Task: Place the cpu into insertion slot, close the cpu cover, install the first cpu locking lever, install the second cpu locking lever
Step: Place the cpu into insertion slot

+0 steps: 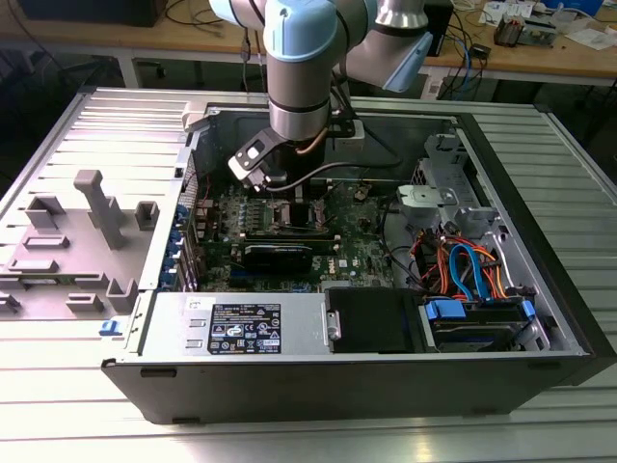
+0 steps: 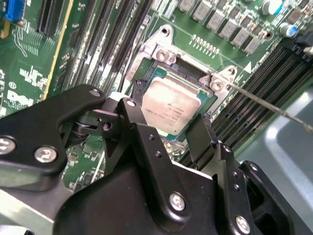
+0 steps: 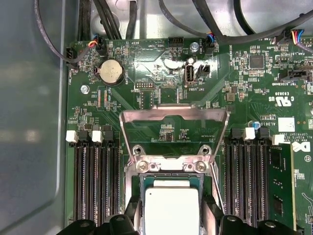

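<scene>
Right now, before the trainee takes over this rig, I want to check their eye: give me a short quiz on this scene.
1. True or false: the cpu cover is shut over the cpu.
2. Which is the gripper nearest? A the cpu, B the coin cell, C the blue cables.
3. Where does the cpu lie?
Key: 1 false, it stands open. 2 A. 3 In the insertion slot.

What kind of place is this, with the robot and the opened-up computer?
Probably a robotics lab or workshop. A robot arm reaches into an open computer case on a ribbed metal table, and a wooden workbench behind it is cluttered with cables.
</scene>
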Controlling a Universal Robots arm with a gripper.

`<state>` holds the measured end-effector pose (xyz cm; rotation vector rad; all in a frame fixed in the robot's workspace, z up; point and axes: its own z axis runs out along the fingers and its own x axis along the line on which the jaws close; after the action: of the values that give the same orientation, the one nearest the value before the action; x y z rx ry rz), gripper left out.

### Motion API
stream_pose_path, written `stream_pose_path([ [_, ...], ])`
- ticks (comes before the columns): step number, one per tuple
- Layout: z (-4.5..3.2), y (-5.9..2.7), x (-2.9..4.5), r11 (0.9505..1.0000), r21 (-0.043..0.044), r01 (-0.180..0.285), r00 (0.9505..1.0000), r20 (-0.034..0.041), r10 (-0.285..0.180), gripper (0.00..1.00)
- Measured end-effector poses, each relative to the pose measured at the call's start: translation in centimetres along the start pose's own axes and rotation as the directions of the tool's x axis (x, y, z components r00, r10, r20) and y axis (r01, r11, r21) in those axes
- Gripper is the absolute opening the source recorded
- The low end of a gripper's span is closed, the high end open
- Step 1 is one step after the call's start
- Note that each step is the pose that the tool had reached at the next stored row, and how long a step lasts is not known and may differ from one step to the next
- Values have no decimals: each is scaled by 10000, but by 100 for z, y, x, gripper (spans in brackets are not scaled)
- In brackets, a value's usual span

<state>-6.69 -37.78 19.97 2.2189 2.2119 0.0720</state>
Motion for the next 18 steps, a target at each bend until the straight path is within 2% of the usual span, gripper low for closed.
stream_pose_path([
  [3, -2, -29, 0, 10000, 0, 0, 10000, 1, 0, 61],
  [11, 7, -35, 33, 10000, -1, 0, 10000, -8, 0, 61],
  [18, -2, -34, 33, 10000, -1, 2, 10000, 34, -2, 61],
])
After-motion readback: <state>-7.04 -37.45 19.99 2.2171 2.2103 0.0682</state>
